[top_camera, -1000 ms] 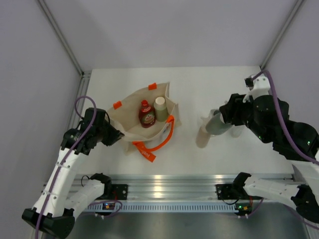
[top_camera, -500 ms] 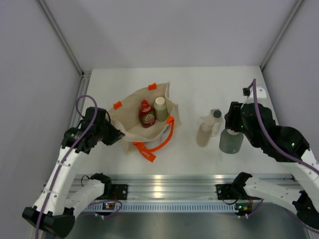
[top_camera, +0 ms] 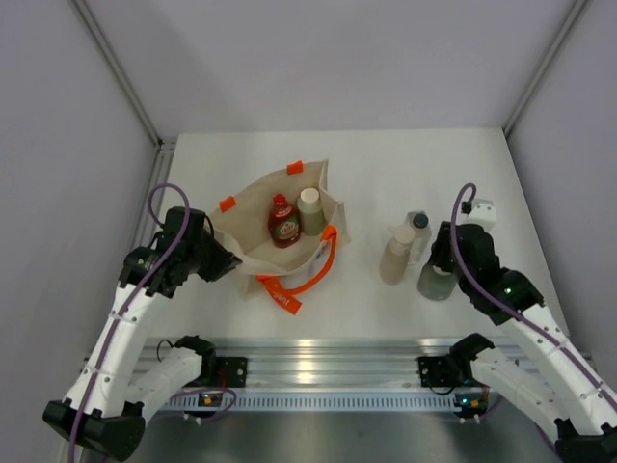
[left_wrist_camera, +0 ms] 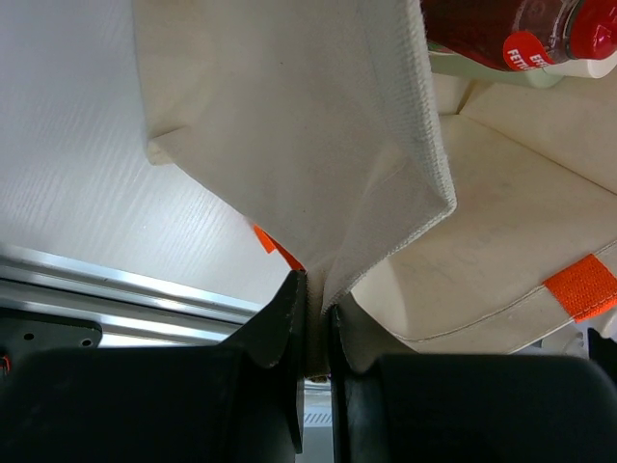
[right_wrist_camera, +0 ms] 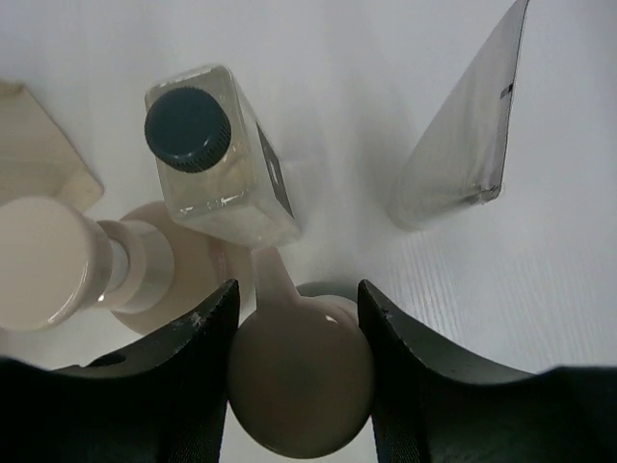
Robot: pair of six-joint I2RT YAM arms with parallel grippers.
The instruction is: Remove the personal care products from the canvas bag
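The canvas bag point(top_camera: 253, 220) lies open at left of the table, with orange handles point(top_camera: 307, 275). Inside it are a pale green bottle with a white cap point(top_camera: 309, 211) and a red sauce bottle point(top_camera: 282, 222). My left gripper point(top_camera: 220, 260) is shut on the bag's near-left edge point(left_wrist_camera: 318, 193). My right gripper point(top_camera: 440, 268) is shut on the white pump head point(right_wrist_camera: 301, 376) of the grey-green bottle point(top_camera: 432, 284), which stands upright on the table. Beside it stand the tan bottle point(top_camera: 395, 257) and the clear bottle with a dark cap point(top_camera: 417, 226), both also in the right wrist view point(right_wrist_camera: 58, 260) point(right_wrist_camera: 207, 145).
A pale flat tube-like item point(right_wrist_camera: 463, 135) shows just beyond the right gripper in the right wrist view. The aluminium rail point(top_camera: 318, 371) runs along the near table edge. Grey walls close in the left, right and back sides.
My right arm has carried the grey-green bottle down and toward the near edge, from tilted above the table to upright beside the tan bottle. The left arm has not moved.
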